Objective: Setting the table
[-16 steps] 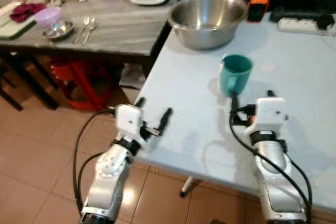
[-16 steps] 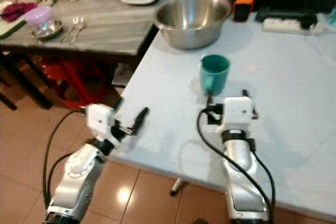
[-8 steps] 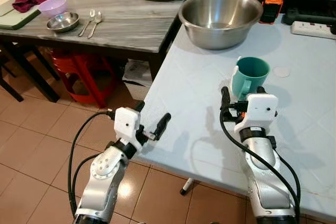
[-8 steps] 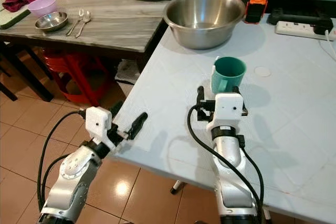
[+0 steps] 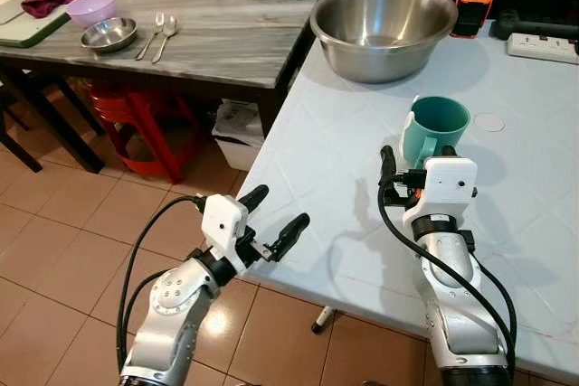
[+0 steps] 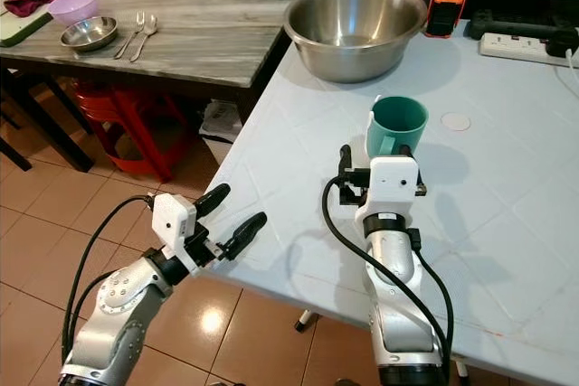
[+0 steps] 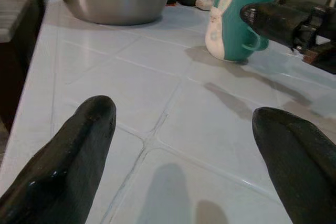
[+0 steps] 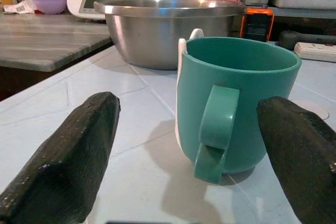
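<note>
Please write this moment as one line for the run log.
phase: approach | right gripper: open, before green mug, handle toward it, no contact | left gripper: open, over table edge | steel bowl: behind mug

Carrying on the pale tiled worktop (image 5: 308,160): a teal mug (image 5: 432,128) sitting upright, a steel mixing bowl (image 5: 384,26) standing behind it, an orange-black device (image 5: 475,8) and a power strip (image 5: 541,44) lying near the back edge.
</note>
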Available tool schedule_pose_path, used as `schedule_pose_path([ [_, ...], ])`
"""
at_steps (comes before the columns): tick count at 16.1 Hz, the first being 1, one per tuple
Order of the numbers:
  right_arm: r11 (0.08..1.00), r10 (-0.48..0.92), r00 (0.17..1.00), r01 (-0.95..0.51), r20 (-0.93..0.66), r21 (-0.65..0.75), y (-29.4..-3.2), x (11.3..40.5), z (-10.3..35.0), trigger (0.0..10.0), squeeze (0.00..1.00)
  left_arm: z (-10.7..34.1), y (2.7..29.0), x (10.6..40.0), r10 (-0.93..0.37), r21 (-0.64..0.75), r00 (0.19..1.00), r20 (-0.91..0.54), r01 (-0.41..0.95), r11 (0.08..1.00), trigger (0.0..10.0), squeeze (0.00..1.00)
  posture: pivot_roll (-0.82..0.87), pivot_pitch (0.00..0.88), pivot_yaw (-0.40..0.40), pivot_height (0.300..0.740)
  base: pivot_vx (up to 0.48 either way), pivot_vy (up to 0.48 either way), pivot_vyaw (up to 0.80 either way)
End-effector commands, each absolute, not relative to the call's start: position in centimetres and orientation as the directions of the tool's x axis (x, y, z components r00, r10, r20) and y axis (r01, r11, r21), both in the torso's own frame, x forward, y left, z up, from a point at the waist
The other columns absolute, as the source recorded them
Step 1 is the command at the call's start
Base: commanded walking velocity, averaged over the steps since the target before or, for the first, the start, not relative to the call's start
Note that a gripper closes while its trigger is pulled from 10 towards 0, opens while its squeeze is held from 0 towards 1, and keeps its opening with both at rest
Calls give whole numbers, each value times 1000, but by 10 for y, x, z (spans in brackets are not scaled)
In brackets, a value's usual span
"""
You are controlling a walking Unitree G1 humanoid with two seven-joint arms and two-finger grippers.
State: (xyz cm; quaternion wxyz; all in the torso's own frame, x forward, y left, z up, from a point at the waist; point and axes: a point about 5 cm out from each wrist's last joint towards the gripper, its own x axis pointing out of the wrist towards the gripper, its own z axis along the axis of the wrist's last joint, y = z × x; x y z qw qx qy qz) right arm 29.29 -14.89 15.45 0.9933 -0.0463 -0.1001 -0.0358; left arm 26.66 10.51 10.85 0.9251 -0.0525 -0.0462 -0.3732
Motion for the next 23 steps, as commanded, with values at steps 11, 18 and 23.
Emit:
schedule_pose_path([
  [11,987,-143,974,154,173,-53,-157,303,155,0,0,108,106,264,-714,-46,691,114,721,691,10000,0,-132,173,116,740,0,0,0],
  [18,971,-206,965,222,161,-88,-179,295,151,3098,0,105,107,265,-710,-51,696,110,717,695,10000,0,-141,169,115,740,0,0,0],
  [23,979,-163,972,181,171,-95,-172,299,154,10000,0,107,107,265,-711,-45,695,110,718,695,10000,0,-141,166,116,740,0,0,0],
])
